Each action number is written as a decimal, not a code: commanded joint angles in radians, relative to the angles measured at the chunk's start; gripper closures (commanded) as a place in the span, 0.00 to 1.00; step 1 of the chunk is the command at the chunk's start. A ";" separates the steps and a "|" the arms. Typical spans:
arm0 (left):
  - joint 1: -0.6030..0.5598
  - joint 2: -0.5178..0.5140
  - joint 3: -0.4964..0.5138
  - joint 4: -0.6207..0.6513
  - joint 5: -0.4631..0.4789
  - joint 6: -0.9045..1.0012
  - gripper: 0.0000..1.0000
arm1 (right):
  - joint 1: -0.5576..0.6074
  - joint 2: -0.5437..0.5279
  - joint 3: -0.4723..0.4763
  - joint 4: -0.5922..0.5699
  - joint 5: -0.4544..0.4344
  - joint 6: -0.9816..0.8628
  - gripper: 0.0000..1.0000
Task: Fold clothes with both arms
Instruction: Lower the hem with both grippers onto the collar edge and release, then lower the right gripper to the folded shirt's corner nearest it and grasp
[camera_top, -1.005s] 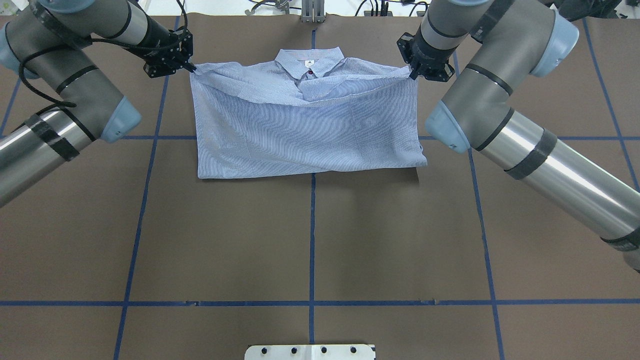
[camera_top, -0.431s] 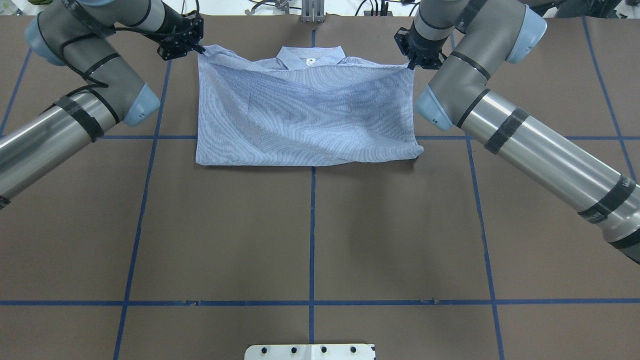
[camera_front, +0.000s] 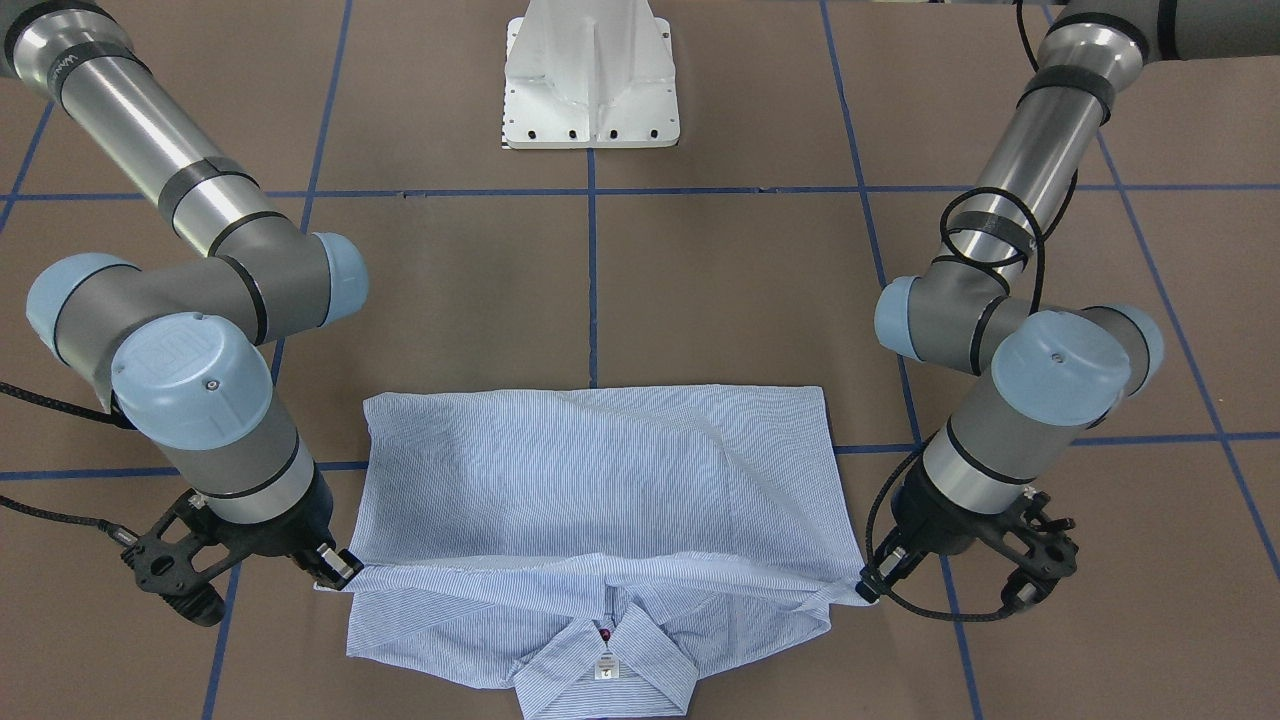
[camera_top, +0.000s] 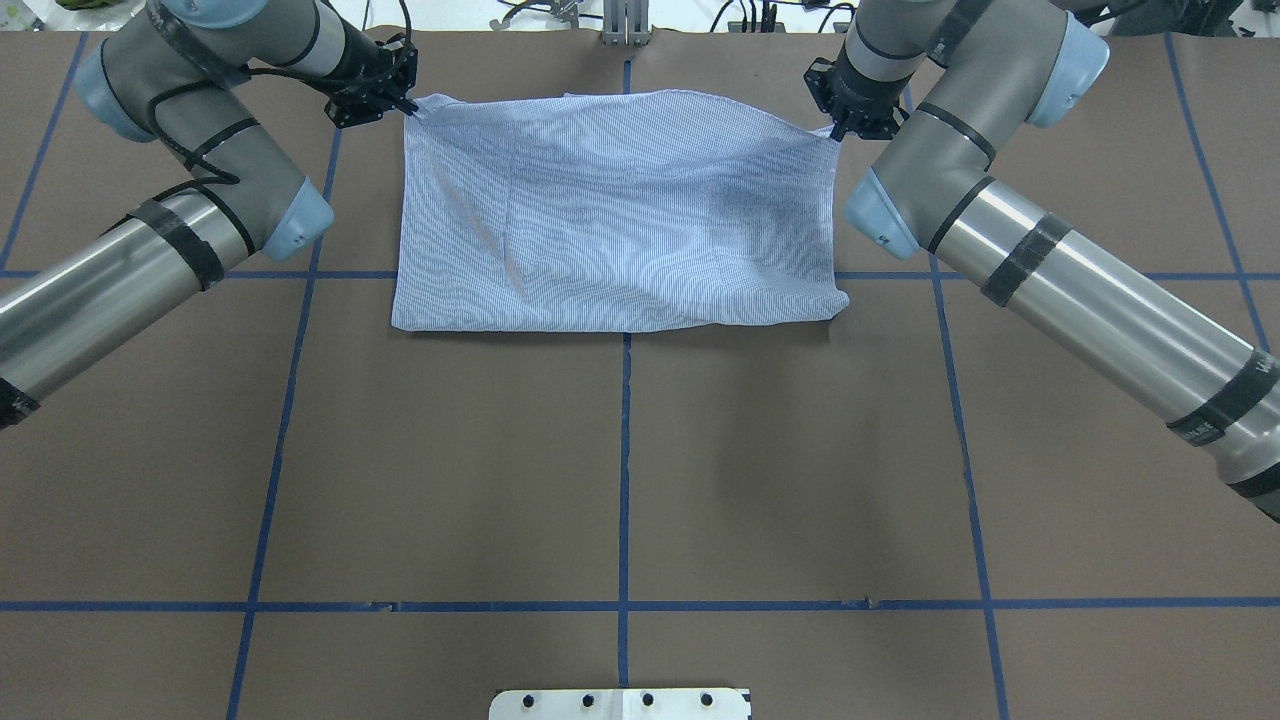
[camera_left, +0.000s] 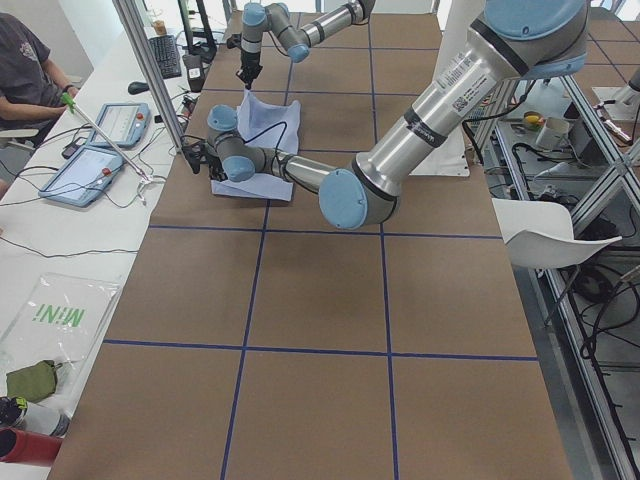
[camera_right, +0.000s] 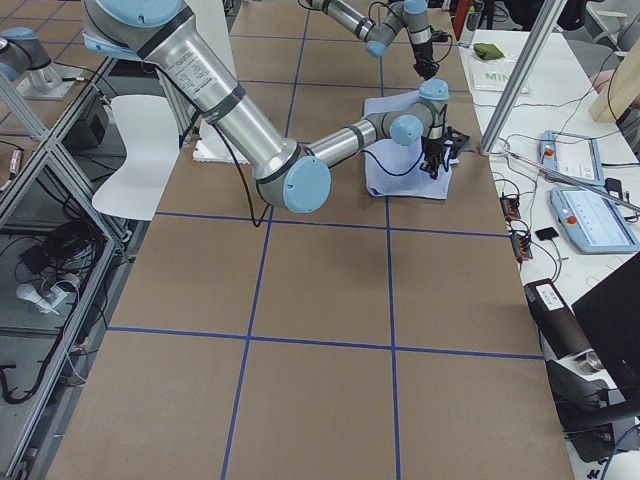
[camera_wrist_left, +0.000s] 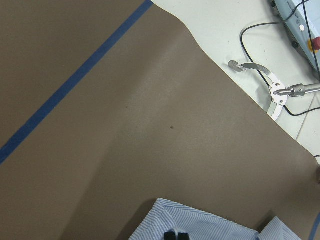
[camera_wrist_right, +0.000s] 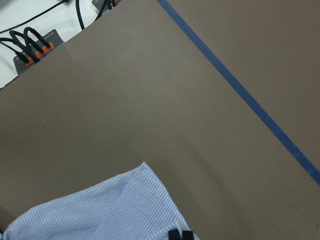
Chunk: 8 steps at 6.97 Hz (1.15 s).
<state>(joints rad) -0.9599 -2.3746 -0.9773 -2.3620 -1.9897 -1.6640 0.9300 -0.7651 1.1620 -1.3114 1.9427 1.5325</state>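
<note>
The striped light blue-and-white shirt (camera_top: 620, 220) lies at the table's far middle, its lower half doubled over toward the collar. The front-facing view shows the collar (camera_front: 605, 665) nearer the camera than the lifted edge of the shirt (camera_front: 600, 470). My left gripper (camera_top: 410, 108) is shut on the lifted edge's left corner, which also shows in the front-facing view (camera_front: 868, 590). My right gripper (camera_top: 835, 130) is shut on the right corner (camera_front: 340, 572). Both wrist views show shut fingertips (camera_wrist_left: 176, 235) (camera_wrist_right: 180, 235) pinching striped cloth. The held edge hangs taut between the grippers, just above the table.
The brown table cover bears a blue tape grid (camera_top: 625, 450). The white pedestal base (camera_front: 590, 80) stands at the near edge. Past the far edge lie cables, a metal tool (camera_wrist_left: 272, 87) and operator tablets (camera_left: 95, 165).
Both grippers have carried the held shirt edge farther from the robot, over the collar. The collar, seen in the overhead view earlier, is now covered there. The fold line slid slightly away too.
</note>
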 joint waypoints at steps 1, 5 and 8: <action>0.017 -0.001 0.014 -0.010 0.063 0.051 0.67 | -0.003 0.001 -0.042 0.046 -0.007 0.000 0.78; 0.001 0.006 -0.012 -0.013 0.094 0.087 0.49 | 0.010 0.001 -0.024 0.076 0.001 0.012 0.46; -0.005 0.100 -0.161 -0.011 0.088 0.087 0.49 | -0.124 -0.318 0.427 0.075 -0.001 0.104 0.31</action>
<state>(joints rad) -0.9634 -2.3062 -1.0882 -2.3732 -1.9009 -1.5773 0.8696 -0.9427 1.3996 -1.2374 1.9467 1.5836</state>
